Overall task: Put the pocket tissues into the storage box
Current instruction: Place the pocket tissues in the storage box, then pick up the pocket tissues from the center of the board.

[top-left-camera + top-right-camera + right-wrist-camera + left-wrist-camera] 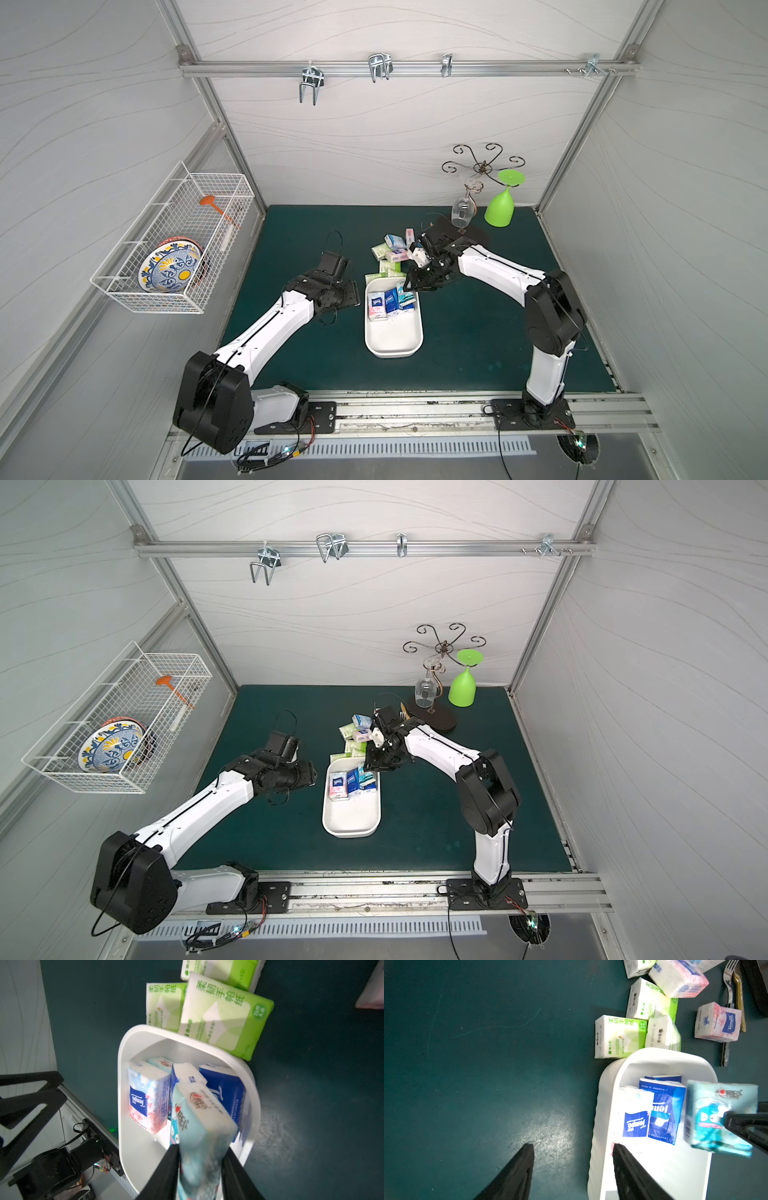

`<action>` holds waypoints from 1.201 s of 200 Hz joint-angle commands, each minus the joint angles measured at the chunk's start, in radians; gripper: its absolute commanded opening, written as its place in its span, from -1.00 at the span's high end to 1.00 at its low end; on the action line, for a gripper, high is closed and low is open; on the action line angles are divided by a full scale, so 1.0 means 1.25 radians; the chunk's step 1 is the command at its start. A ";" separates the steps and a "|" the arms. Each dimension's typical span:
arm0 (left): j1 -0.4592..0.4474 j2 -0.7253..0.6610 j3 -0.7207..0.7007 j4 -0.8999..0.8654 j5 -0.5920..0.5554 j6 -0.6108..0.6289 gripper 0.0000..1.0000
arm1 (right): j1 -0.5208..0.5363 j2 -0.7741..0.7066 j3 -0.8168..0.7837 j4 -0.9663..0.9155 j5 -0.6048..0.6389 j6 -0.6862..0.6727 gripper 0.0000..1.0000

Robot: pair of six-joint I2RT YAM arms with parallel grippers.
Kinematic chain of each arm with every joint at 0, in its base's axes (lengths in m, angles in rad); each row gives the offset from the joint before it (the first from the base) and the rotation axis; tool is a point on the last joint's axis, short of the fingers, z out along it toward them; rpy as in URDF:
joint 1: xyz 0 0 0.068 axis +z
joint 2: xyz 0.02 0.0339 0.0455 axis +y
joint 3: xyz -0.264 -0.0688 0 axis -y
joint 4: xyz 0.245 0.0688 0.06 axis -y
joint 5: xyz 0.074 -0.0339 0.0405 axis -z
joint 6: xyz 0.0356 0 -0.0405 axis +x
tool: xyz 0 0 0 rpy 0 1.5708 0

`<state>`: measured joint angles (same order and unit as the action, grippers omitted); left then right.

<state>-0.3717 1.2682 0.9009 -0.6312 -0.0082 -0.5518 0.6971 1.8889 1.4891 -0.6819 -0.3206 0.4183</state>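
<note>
**Teal tissue pack held over the storage box**

The right pincer (201, 1148) is closed on a teal pack (199, 1118), pinching it across its thickness so it hangs edgewise above the storage box (122, 1076). We judge this hold suits slotting it upright beside the packs standing inside. Below it, a pink pack (147, 1097) and a dark blue pack (224, 1088) crowd the box's far half, so the gap there looks tight. The near half is bare and offers easier room. A green pack (224, 1016) leans on the far rim and could snag or slip in. The left pincer (572, 1145) hangs open and empty, just beside the box wall on that arm's side. The box lies near the middle of the surface (478, 332). The loose packs (392, 249) cluster just beyond its far end, toward the back edge.
</note>
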 commanded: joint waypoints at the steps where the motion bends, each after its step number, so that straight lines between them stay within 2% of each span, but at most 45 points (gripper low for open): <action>1: 0.003 -0.016 0.022 -0.007 -0.009 0.011 -0.29 | 0.019 0.008 0.017 -0.039 0.047 -0.009 0.12; 24: 0.003 -0.019 0.019 -0.006 -0.012 0.011 -0.29 | 0.020 -0.005 0.023 -0.053 0.080 -0.015 -0.05; 61: 0.003 -0.021 0.019 -0.006 -0.011 0.011 -0.29 | 0.020 -0.036 0.044 -0.095 0.170 -0.038 -0.17; 92: 0.003 -0.020 0.021 -0.004 -0.009 0.009 -0.29 | 0.020 -0.065 0.050 -0.098 0.194 -0.039 -0.19; 122: 0.004 -0.020 0.021 -0.003 -0.007 0.008 -0.29 | 0.032 -0.054 0.052 -0.085 0.126 -0.023 -0.01; 151: 0.003 -0.023 0.024 -0.006 -0.007 0.009 -0.29 | 0.050 -0.039 0.056 -0.081 0.149 -0.017 -0.02; 178: 0.003 -0.014 0.026 -0.008 -0.001 0.020 -0.29 | 0.022 -0.035 0.071 -0.083 0.193 -0.004 -0.20; 207: 0.003 0.004 0.030 -0.008 0.006 0.020 -0.29 | -0.031 -0.033 0.089 -0.091 0.256 0.041 -0.49; 240: 0.003 0.027 0.032 0.010 0.019 0.014 -0.29 | -0.106 -0.009 0.090 -0.089 0.308 0.223 -0.62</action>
<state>-0.3717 1.2755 0.9009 -0.6376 -0.0025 -0.5453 0.6212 1.8442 1.5940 -0.7704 -0.0166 0.5137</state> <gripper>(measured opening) 0.648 0.799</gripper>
